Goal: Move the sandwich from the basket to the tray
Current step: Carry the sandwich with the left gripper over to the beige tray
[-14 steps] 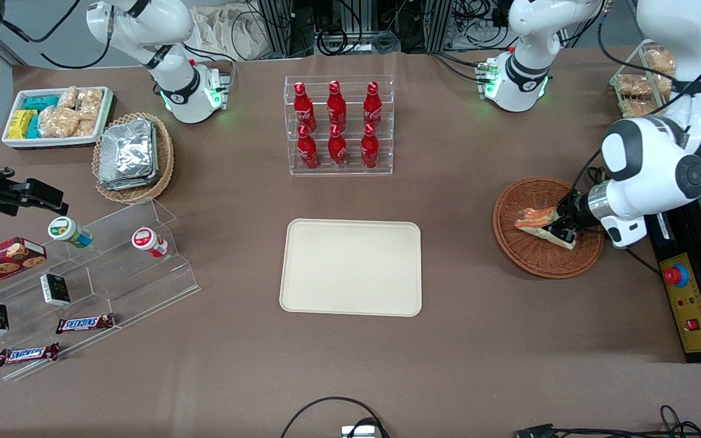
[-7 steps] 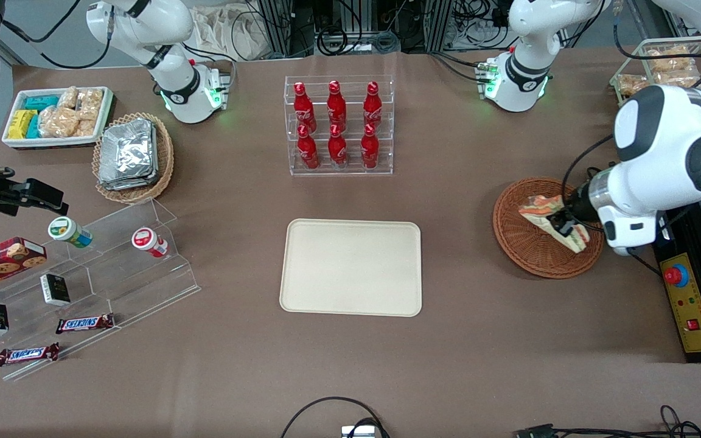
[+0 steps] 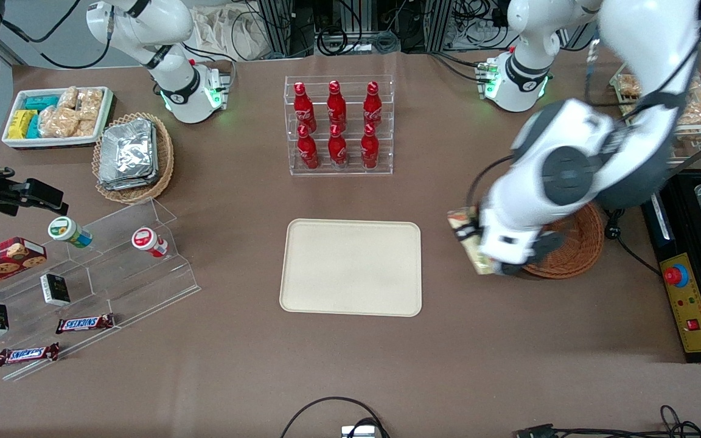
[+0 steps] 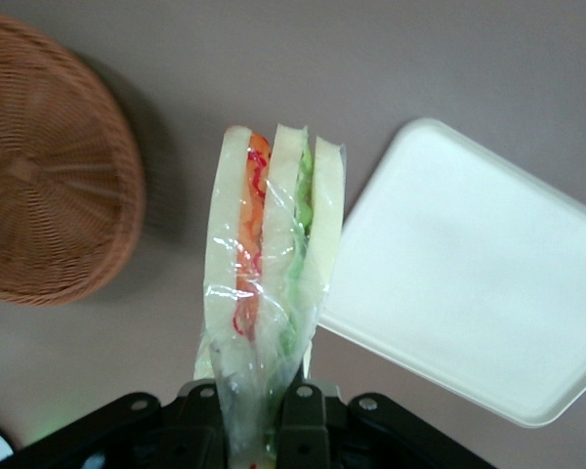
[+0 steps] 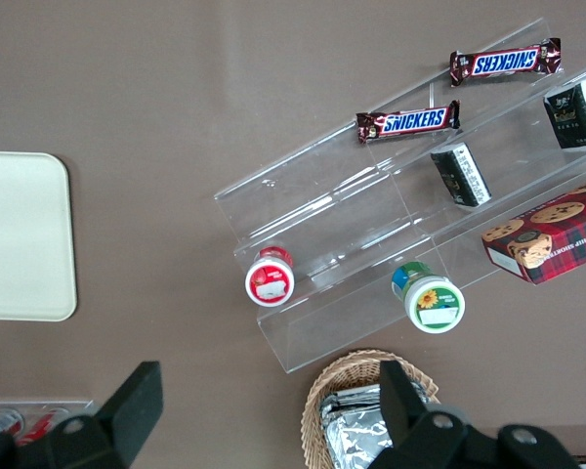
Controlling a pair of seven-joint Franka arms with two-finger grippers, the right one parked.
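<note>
I am in the carry step of the job: the sandwich (image 4: 270, 264) is out of the basket (image 3: 572, 246) and on its way to the tray (image 3: 350, 267).

My hand (image 4: 264, 405) is clamped on the wrapped sandwich at its narrow end, with the 3 slices of pale bread and the orange, red and green filling standing out away from the hand. The wrist view shows it hanging in the air above bare brown tabletop (image 3: 350, 365), between the basket and the tray, touching neither.

In the front view the sandwich (image 3: 471, 240) hangs just beside the basket's rim, toward the tray, with my arm covering much of the basket. The basket looks empty where I can see into it. The tray lies flat with nothing on it, toward the parked arm's end from where I am.

By my judgement, the next move calls for carrying on sideways until the sandwich is over the tray, then lowering it before I let go.
</note>
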